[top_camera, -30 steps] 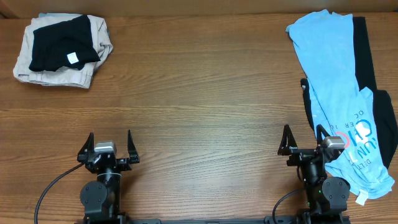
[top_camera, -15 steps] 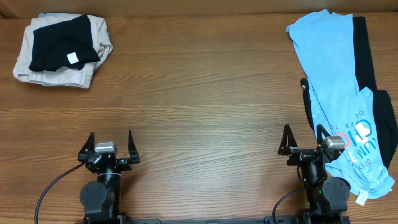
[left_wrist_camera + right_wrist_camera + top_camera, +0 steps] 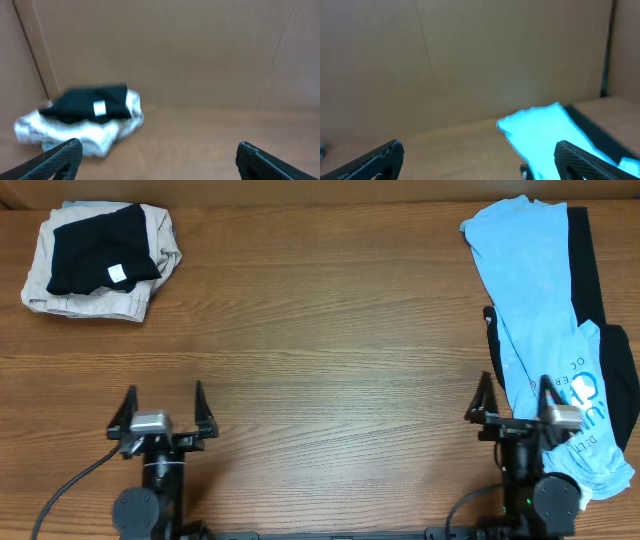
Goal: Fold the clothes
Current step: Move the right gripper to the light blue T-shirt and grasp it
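A large light blue T-shirt (image 3: 540, 310) with dark blue lettering and a little red print lies crumpled along the table's right side, over a long plain black garment (image 3: 585, 265). Both also show in the right wrist view, the shirt (image 3: 542, 132) beside the black garment (image 3: 595, 132). My right gripper (image 3: 517, 395) is open and empty at the shirt's near left edge; its fingers frame the shirt in the right wrist view (image 3: 480, 157). My left gripper (image 3: 163, 402) is open and empty at the near left, far from the shirt; its fingers show in the left wrist view (image 3: 160, 157).
A folded pile, a black garment (image 3: 100, 245) on beige cloth (image 3: 95, 300), sits at the far left corner. It also shows in the left wrist view (image 3: 82, 120). Brown walls stand behind the table. The wooden tabletop (image 3: 320, 330) stretches between the pile and the shirt.
Both arms have risen: the left gripper moved almost straight up, the right gripper moved right, closer over the shirt's lower part. The clothes have not moved.
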Controlling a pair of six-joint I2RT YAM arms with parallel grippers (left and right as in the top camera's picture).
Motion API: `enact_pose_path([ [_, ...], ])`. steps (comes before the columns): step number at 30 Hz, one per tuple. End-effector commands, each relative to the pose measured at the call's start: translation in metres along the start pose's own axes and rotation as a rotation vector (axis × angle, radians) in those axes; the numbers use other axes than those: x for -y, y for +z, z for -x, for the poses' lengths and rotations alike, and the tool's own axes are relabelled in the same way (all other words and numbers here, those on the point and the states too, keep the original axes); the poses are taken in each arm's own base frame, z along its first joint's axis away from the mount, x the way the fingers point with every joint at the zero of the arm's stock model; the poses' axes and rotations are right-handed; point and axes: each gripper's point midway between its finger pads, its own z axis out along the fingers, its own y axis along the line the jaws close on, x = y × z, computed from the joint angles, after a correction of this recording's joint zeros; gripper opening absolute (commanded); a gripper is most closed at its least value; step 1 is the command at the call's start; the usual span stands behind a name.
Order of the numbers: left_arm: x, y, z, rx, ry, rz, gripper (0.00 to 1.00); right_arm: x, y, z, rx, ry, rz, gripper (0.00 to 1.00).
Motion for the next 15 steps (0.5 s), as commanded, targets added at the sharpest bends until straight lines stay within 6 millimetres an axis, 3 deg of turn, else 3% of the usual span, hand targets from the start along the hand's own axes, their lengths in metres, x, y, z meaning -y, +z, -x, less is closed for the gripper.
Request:
enact_pose_path([
  [1,0.002,-0.003,0.033,0.018,-0.021,-0.001,1.00,0.001,-0.008,0.055,0.082,-0.003,-0.042,1.00],
  [8,0.009,0.011,0.058,-0.145,-0.026,-0.031,1.00,-0.008,-0.003,0.099,-0.030,-0.019,-0.061,1.00],
  [15,0.021,0.038,0.071,-0.403,-0.049,-0.092,1.00,-0.011,0.026,0.100,-0.331,-0.054,-0.110,1.00],
])
